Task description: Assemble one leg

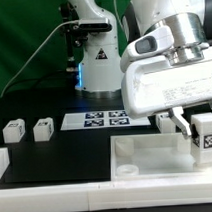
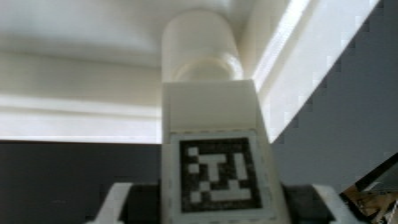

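My gripper [image 1: 198,126] is shut on the leg [image 1: 206,131], a small white block with a black-and-white tag on its face. I hold it over the right end of the large white tray [image 1: 146,152]. In the wrist view the leg [image 2: 214,110] stands between my fingers [image 2: 135,200], its tag facing the camera and its round end pointing at the tray [image 2: 89,90]. I cannot tell whether the leg touches the tray.
Two more small white blocks [image 1: 13,129] [image 1: 42,127] sit on the black table at the exterior view's left. The marker board [image 1: 105,119] lies behind the tray. Another white piece [image 1: 1,165] shows at the left edge. The arm's base [image 1: 95,54] stands at the back.
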